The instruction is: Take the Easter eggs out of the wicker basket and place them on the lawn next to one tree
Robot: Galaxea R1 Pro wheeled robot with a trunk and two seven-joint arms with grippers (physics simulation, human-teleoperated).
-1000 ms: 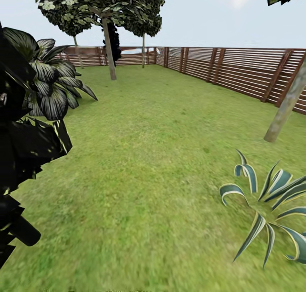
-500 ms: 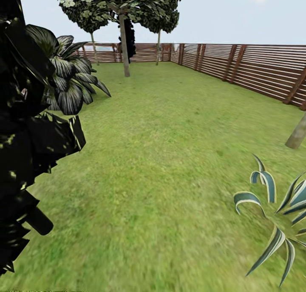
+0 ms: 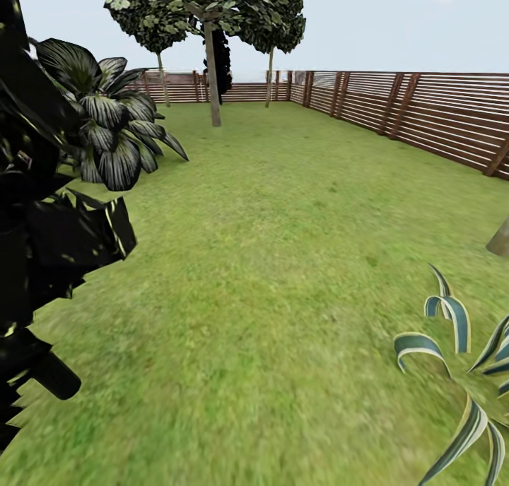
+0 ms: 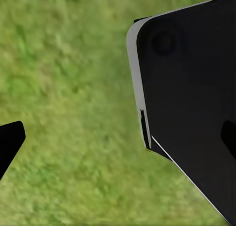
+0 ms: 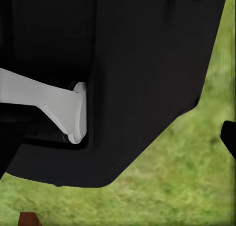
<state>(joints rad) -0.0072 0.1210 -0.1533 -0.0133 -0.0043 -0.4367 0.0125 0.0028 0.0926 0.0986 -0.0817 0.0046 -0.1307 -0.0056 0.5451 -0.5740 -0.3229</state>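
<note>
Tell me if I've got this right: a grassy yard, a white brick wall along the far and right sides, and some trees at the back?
Nearly. The boundary is a brown wooden fence of horizontal slats, not a white brick wall, as the head view shows. The lawn and the trees at the back are as you say.

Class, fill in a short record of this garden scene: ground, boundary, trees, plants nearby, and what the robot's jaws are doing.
Ground: lawn, flat green grass
Boundary: wooden fence of horizontal slats
Trees: thin-trunked tree far ahead; another trunk base at the right edge
Plants: dark leafy plant at left; striped spiky plant at lower right
Jaws: open
</note>
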